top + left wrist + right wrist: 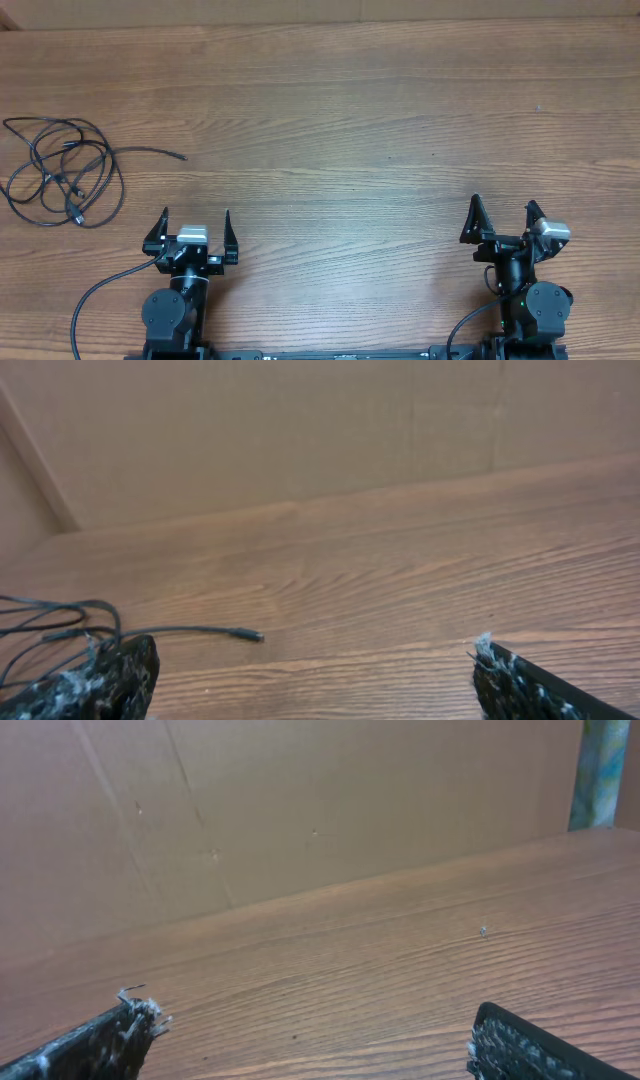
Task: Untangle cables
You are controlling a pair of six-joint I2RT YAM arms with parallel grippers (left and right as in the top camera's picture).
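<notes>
The cables (65, 172) lie in a loose black tangle at the far left of the wooden table, with one plug end (181, 157) trailing out to the right. In the left wrist view the same cables (60, 628) show at the lower left, the plug tip (252, 635) pointing right. My left gripper (195, 222) stands open near the front edge, below and right of the tangle, holding nothing. My right gripper (503, 210) is open too, far off at the front right, with bare wood between its fingers (110, 1035).
A brown cardboard wall (300, 810) runs along the far side of the table (380, 120). Thick black wires (95, 295) trail from the arm bases at the front edge.
</notes>
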